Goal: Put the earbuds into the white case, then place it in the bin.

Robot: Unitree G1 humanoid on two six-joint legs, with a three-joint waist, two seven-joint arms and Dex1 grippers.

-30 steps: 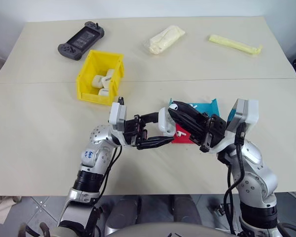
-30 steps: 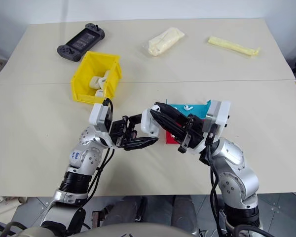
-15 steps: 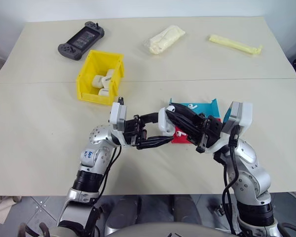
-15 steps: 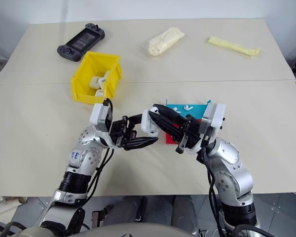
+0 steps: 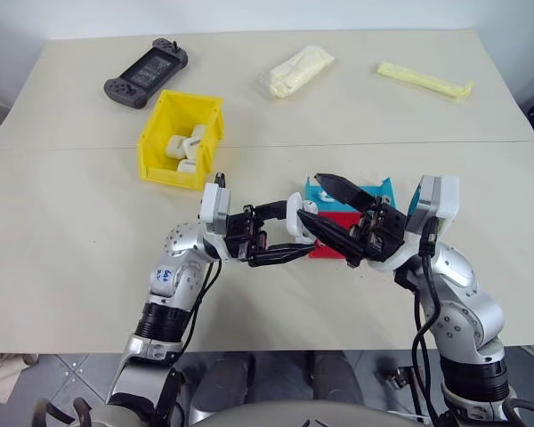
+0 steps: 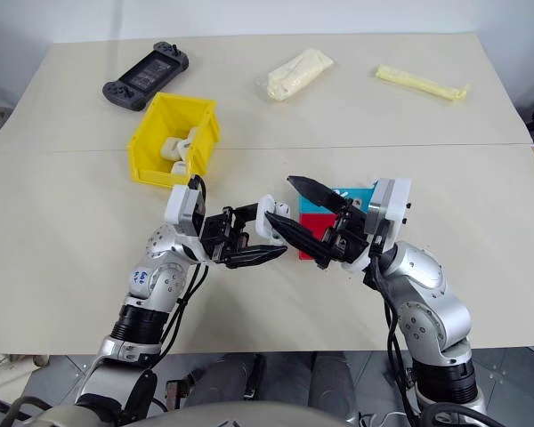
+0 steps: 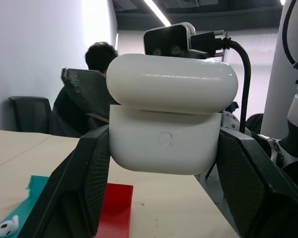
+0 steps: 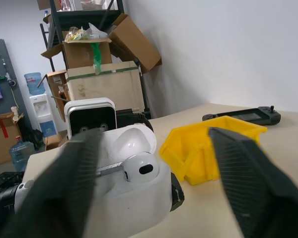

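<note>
Your left pincer [image 5: 295, 238] is clamped on the white case [image 5: 295, 216], holding it up over the middle of the tabletop [image 5: 71, 231] with its lid open. In the right wrist view one earbud [image 8: 139, 168] sits in the case's mouth. Your right pincer [image 5: 325, 203] faces it from the three o'clock side, fingers spread wide and gripping nothing, one tip beyond the case's far end and one overlapping the case.

Right under the pincers lie a shallow blue tray [image 5: 374, 192] and a red tray [image 5: 334, 245], edge to edge. The left wrist view picks out a second earbud [image 7: 4, 228] lying on the blue tray.

The bin [image 5: 180, 139] stands at about eleven o'clock from the case, near but apart, with several pale blocks [image 5: 185, 142] already inside. Beyond it, toward the far left corner, lies a black game controller [image 5: 146, 72]. At the far edge you have a cream bag [image 5: 297, 69] at twelve o'clock and a long yellow packet [image 5: 424, 80] toward one o'clock.

Bare surface lies between the case and the bin, and the near left side and the right side are open too.
</note>
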